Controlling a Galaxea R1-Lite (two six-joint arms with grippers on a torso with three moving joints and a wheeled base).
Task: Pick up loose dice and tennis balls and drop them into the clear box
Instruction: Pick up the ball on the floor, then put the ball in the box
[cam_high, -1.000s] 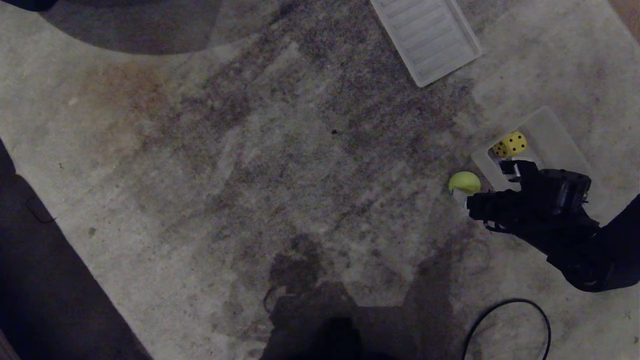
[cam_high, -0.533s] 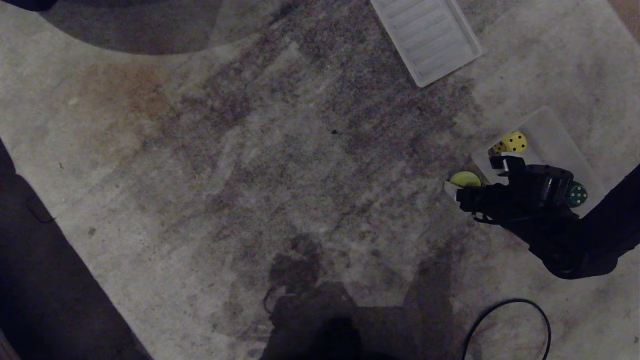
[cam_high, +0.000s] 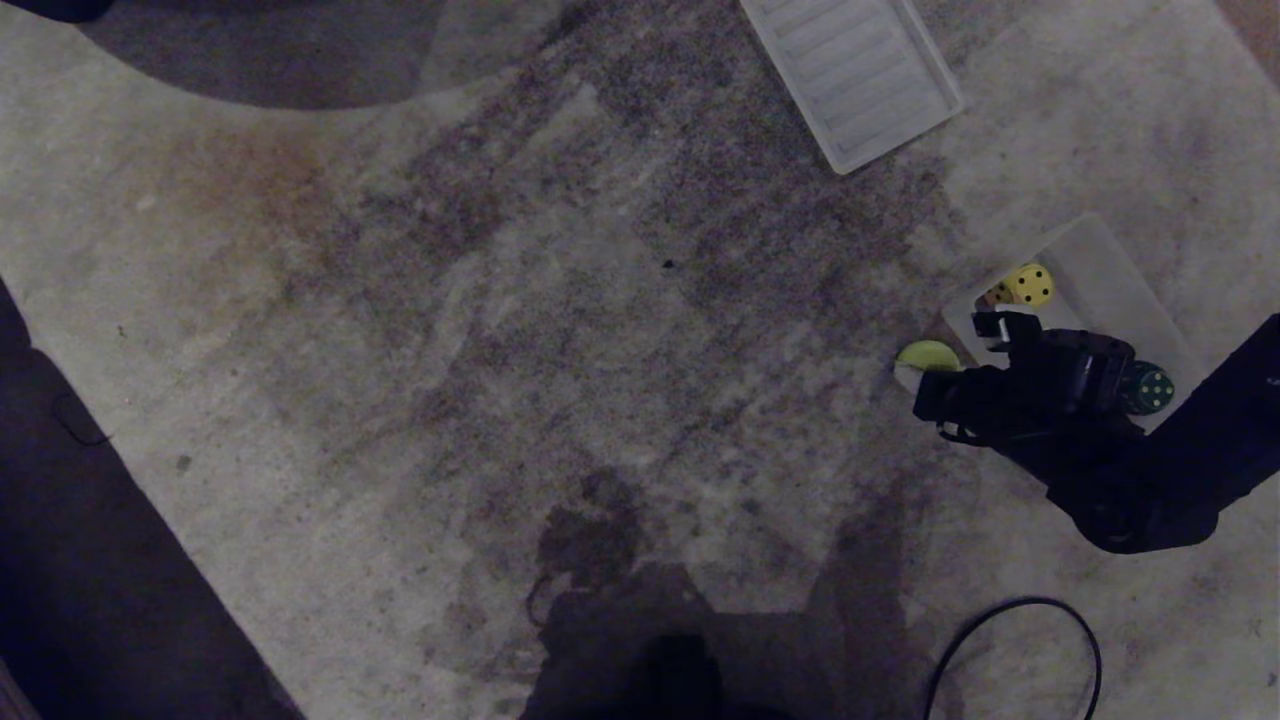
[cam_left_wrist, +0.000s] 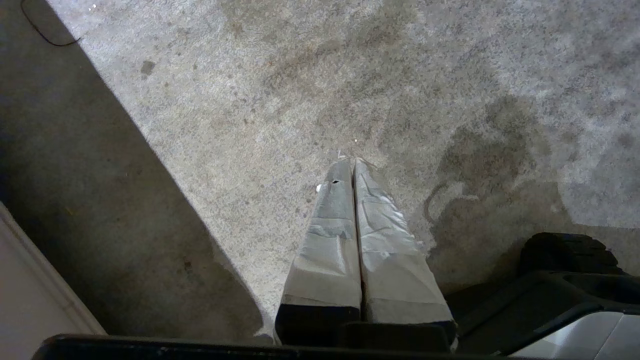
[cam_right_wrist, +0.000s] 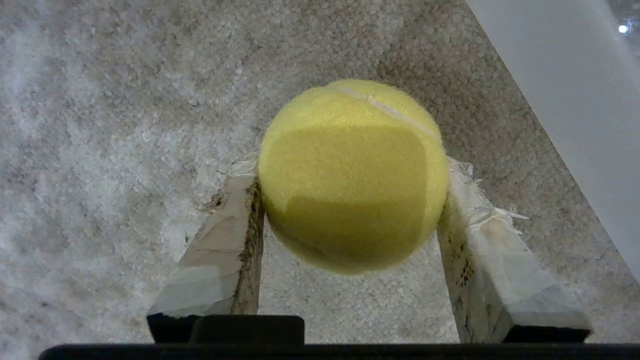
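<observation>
**Right tool closes in on the tennis ball**

Lower and further forward than a second ago, the right arm now hides more of the ball, and a dark green die (cam_high: 1148, 388) has come into view. Largest first: grey carpet (cam_high: 500, 350), then a ribbed panel (cam_high: 855, 75), then the clear box (cam_high: 1105, 275) holding a yellow die (cam_high: 1026, 285) and the green one. The right tool (cam_right_wrist: 352, 175) has a finger against each side of the tennis ball (cam_right_wrist: 352, 175), seemingly gripping it on the carpet just beside the box. The left tool (cam_left_wrist: 350, 167) hangs pressed closed over bare carpet.
</observation>
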